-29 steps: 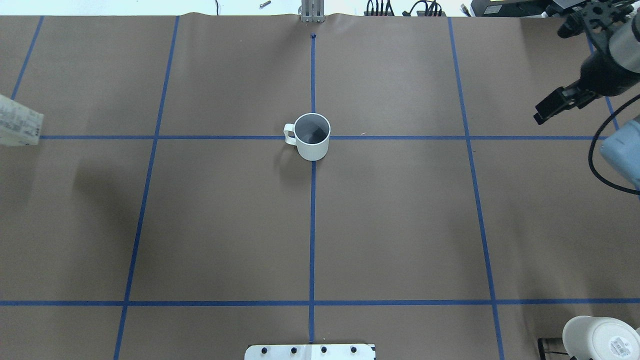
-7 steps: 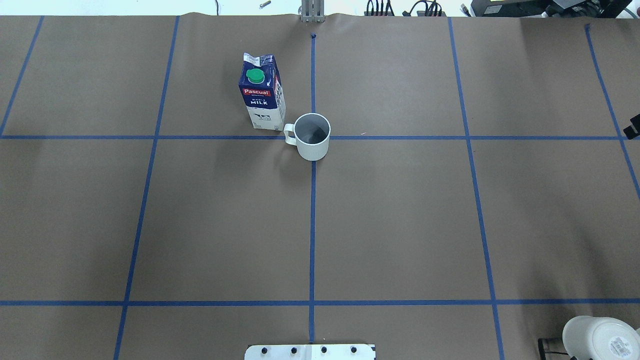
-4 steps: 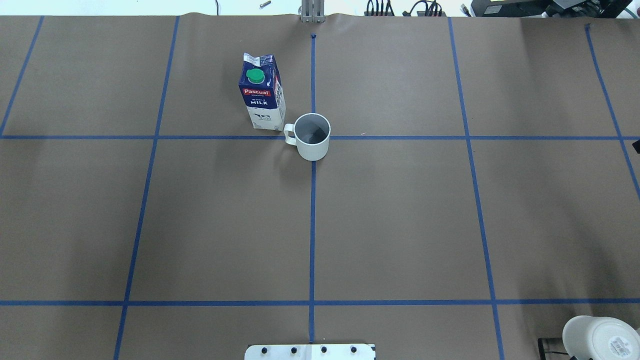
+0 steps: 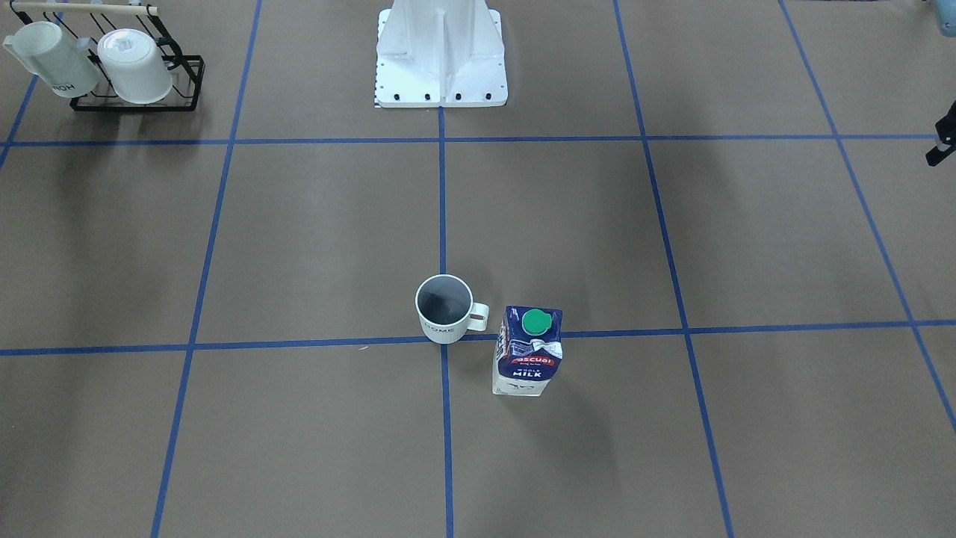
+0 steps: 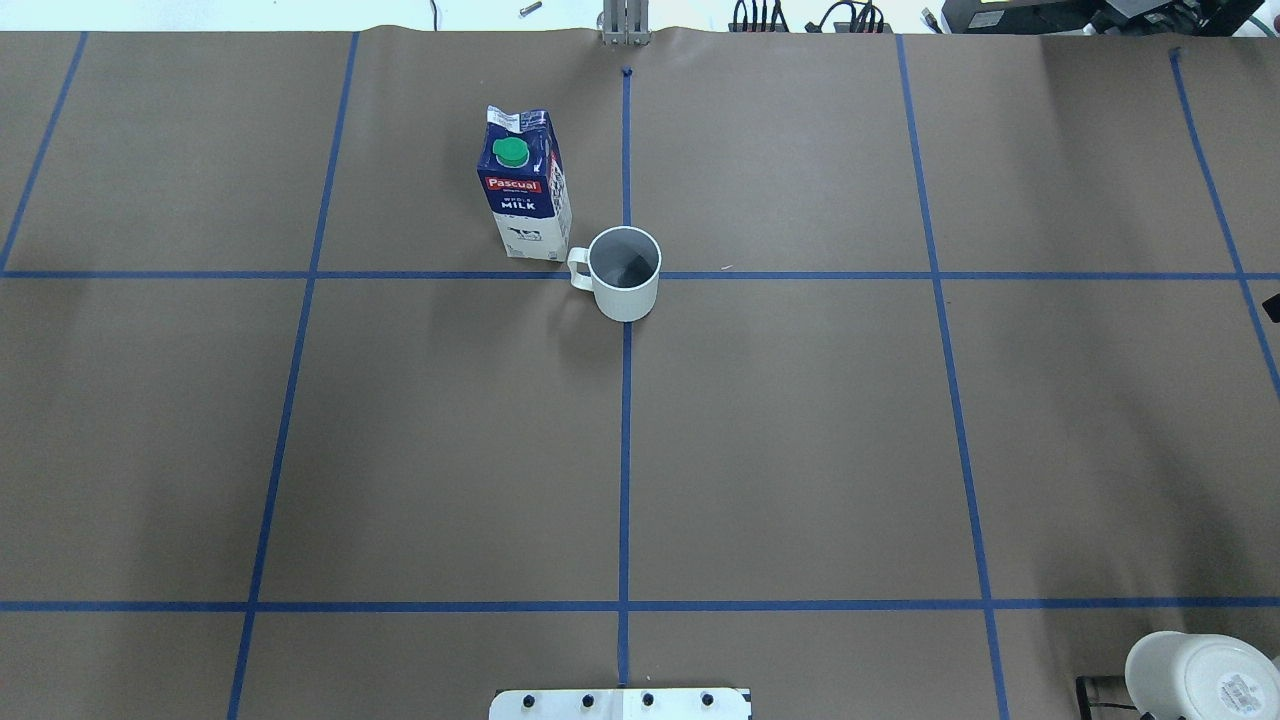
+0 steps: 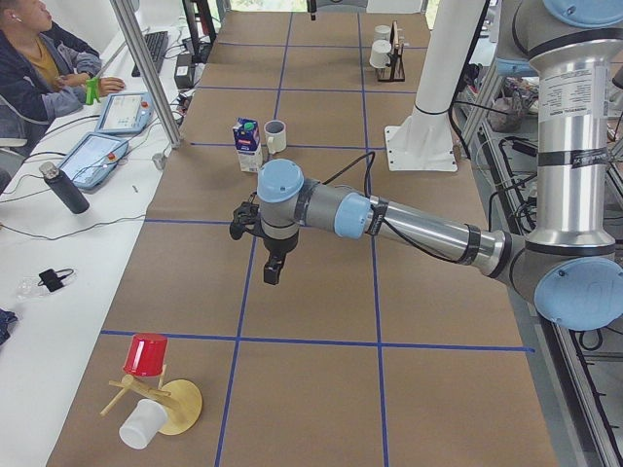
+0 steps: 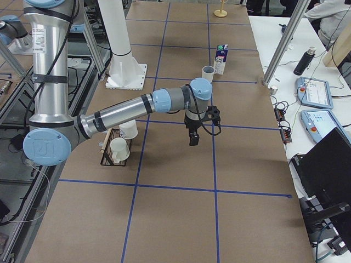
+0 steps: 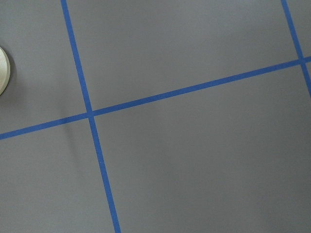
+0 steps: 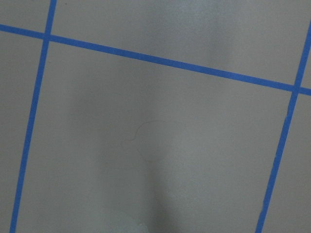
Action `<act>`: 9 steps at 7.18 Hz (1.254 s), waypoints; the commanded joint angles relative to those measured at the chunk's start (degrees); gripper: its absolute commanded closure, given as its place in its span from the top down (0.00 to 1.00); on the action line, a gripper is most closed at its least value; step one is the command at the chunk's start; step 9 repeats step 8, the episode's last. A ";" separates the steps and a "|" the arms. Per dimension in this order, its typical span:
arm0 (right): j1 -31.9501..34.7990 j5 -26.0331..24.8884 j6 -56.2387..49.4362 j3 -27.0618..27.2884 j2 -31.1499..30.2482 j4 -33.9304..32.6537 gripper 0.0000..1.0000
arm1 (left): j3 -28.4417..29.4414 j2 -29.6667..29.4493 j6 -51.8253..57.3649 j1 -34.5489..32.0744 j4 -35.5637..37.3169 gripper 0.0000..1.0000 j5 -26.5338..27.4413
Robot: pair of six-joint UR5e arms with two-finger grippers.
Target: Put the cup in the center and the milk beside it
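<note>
Quick rundown from us. The left fingers (image 6: 273, 270) hang pointing down over plain brown worktop (image 5: 800, 450), and the right fingers (image 7: 193, 138) do the same toward the other end. Nothing shows in either pair. We only really get them from the side cameras, plus a black sliver at the frame edge elsewhere, so we can't tell how wide either pair is set.

The cup (image 5: 625, 275) stands upright, well apart from both pairs and roughly between them, right on a crossing of the blue tape lines (image 5: 625, 450). It's grey inside, with the handle sticking out toward the left fingers' side. The milk (image 5: 525, 195) stands upright just beside that handle, on the left-fingers side of the cup and a little farther from the robot's base (image 4: 441, 52), green cap on top. We can't say for sure whether carton and handle touch; the front camera hints at a slim gap.

Nearer the right fingers than the left, a black wire rack (image 4: 134, 109) carries two white mugs (image 4: 134, 67) tipped on their sides. Both wrist cameras show flat paper and tape lines under the fingers.
</note>
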 commanded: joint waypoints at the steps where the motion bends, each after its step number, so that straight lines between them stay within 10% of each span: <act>1: 0.06 0.79 0.01 -0.47 -1.92 4.20 1.00 | -0.08 0.03 -0.28 -0.03 0.22 0.99 -0.09; 9: 2.70 0.70 0.54 0.32 -5.63 10.13 1.00 | -0.35 -0.06 -0.37 0.06 0.05 0.99 0.00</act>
